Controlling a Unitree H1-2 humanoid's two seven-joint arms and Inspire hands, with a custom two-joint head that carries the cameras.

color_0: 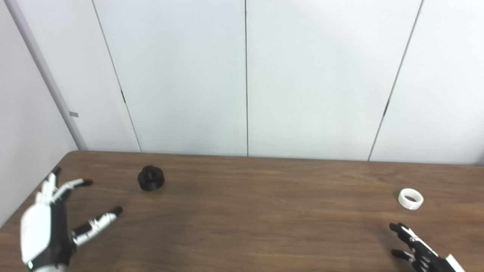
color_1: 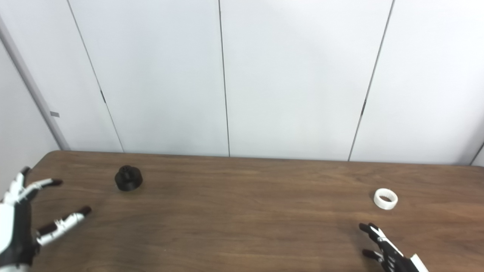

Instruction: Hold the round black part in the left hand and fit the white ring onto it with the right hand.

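Progress is judged to be at the very start: nothing has been grasped and nothing has been fitted. The round black part (color_0: 151,178) is seen standing on the desk (color_0: 264,226) at about ten o'clock from the desk's middle, untouched. The white ring (color_0: 410,198) is seen lying flat on the desk at about three o'clock, well apart from the black part, with bare wood between them.

The left hand (color_0: 49,226) is held above the desk's left edge at about eight o'clock, fingers spread wide and nothing in it; the black part lies ahead of it, toward two o'clock from the hand, near but not touched. The right hand (color_0: 419,251) is only partly shown at the lower right, at about five o'clock; its fingers are apart and pointed toward the ring, and nothing is held. The ring lies just beyond its fingertips, at twelve o'clock from the hand, not touched.

All steps are judged to be left: the black part must be picked up by the left hand, the ring must be picked up by the right hand, and the two must be brought together and seated.

By count: one black part, one white ring, two hands, one desk. No other loose thing is seen on the desk.
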